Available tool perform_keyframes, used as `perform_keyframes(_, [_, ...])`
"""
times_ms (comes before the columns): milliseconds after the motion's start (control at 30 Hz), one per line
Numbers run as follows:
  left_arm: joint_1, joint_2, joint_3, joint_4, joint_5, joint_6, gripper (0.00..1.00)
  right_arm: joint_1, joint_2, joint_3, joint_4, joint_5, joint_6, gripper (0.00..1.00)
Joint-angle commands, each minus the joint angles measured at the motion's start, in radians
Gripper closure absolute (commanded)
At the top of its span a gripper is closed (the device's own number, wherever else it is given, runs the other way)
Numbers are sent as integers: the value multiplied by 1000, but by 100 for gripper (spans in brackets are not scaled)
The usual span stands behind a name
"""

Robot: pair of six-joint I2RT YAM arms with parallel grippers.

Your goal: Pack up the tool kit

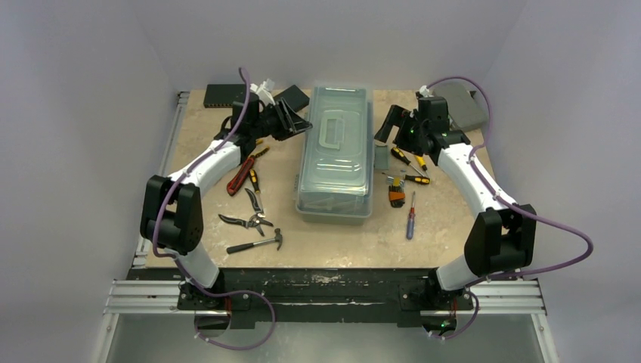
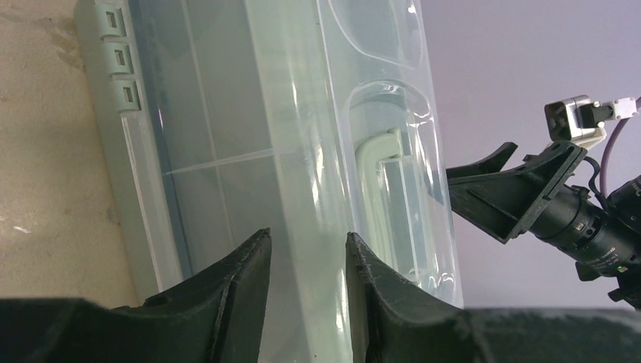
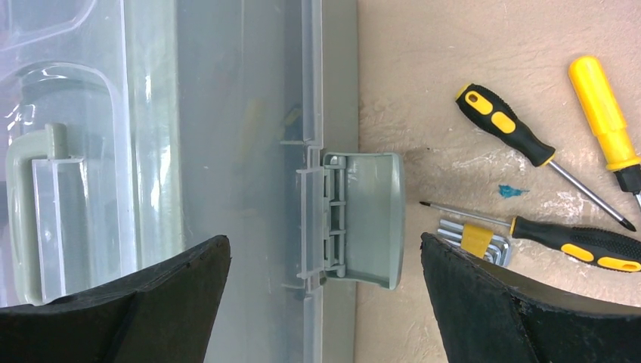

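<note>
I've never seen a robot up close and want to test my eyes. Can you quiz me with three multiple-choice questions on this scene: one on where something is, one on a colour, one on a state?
1. Where does the hammer lie?
A) left of the toolbox
B) on top of the toolbox
C) right of the toolbox

2. What colour is the toolbox's handle?
A) red
B) pale green
C) black

3. How is the right gripper?
A) shut on a screwdriver
B) shut on pliers
C) wide open

Answers:
1 A: the top view shows it left of the toolbox, towards the arms' bases.
2 B: it shows pale green in both wrist views.
3 C: its fingers stand far apart and grip nothing.
</note>
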Motion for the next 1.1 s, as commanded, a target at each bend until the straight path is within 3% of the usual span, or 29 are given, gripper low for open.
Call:
perform_keyframes(0, [-1, 7, -46, -92, 43, 22, 74, 24, -19, 41, 52, -147, 25, 1])
perform_keyframes(100, [-1, 11, -40, -95, 50, 23, 63, 26, -24, 52, 49, -195, 27, 1])
perform_keyframes(367, [-16, -14, 15, -195, 9, 85, 2, 36, -24, 57, 110, -333, 83, 2])
perform_keyframes(733, [-62, 51, 80, -255, -1, 110, 0, 46, -10, 70, 122, -374, 100, 2])
perform_keyframes(1067, [-83, 32, 110, -329, -80, 148, 0, 99, 51, 99, -45, -94, 6, 3])
